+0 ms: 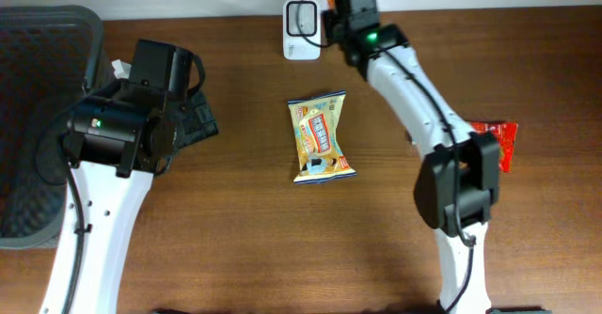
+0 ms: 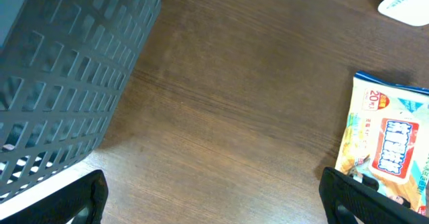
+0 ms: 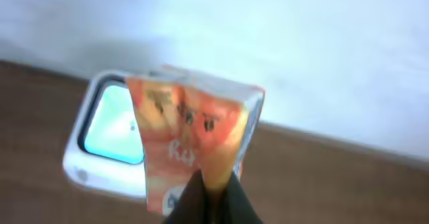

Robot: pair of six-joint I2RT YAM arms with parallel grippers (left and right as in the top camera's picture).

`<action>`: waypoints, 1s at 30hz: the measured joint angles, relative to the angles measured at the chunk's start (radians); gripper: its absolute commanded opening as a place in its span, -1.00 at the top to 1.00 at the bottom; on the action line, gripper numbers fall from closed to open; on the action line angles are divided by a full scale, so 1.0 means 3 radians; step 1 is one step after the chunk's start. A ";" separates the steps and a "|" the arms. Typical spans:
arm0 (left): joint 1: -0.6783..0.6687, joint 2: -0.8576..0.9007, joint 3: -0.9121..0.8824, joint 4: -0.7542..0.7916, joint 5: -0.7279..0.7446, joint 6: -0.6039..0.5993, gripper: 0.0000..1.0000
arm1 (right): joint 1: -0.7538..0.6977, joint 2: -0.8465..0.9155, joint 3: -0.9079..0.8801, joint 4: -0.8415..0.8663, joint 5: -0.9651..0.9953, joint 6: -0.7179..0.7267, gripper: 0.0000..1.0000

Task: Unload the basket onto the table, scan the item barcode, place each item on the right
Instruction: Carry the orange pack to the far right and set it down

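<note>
My right gripper [image 3: 213, 187] is shut on the lower edge of an orange-pink snack packet [image 3: 194, 127] and holds it upright. The packet hangs just in front of the white barcode scanner [image 3: 107, 127], whose window glows pale blue. From overhead, this gripper [image 1: 329, 18] sits at the table's far edge right beside the scanner [image 1: 301, 18]. My left gripper [image 2: 218, 207] hovers wide open over bare wood with nothing between its fingers. A yellow and blue snack packet [image 1: 322, 137] lies flat mid-table, to the right of the left gripper [image 1: 198, 98].
A dark grey mesh basket [image 1: 38, 117] stands at the left edge of the table, close to the left arm. A red packet [image 1: 499, 140] lies at the right, partly behind the right arm. The left wrist view catches the yellow packet [image 2: 389, 143] and the basket [image 2: 60, 70].
</note>
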 measured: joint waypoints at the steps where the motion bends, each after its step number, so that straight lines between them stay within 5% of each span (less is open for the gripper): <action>1: 0.0000 0.0000 0.0000 -0.0001 0.0000 -0.0001 -0.98 | 0.0032 0.0056 0.0003 0.0137 0.0037 -0.0116 0.92; 7: 0.0000 0.0000 0.0000 0.0000 0.0004 -0.0001 -0.98 | 0.0173 0.0623 -0.0010 0.0830 0.0203 -0.1378 0.92; 12: 0.0000 0.0001 0.0000 0.0000 0.0009 -0.0001 -0.98 | 0.0182 0.0638 -0.0010 0.0905 0.0301 -0.1520 0.92; 15: 0.0000 0.0000 0.0000 0.0000 0.0009 -0.0001 -0.98 | 0.0184 0.0633 -0.0006 0.0874 0.0559 -0.1128 0.92; 20: 0.0000 0.0001 0.0000 -0.0003 0.0009 0.0000 -0.98 | 0.0086 0.0221 -0.0011 0.0047 0.0502 -0.0089 0.92; 25: 0.0000 0.0001 0.0000 0.0001 0.0009 0.0000 -0.98 | -0.0632 -0.0814 0.0057 -0.1136 0.0220 0.0696 0.92; 30: 0.0000 0.0001 0.0000 0.0004 0.0010 -0.0001 -0.98 | -0.1504 -0.1008 0.0060 -0.2159 0.0033 0.1047 0.92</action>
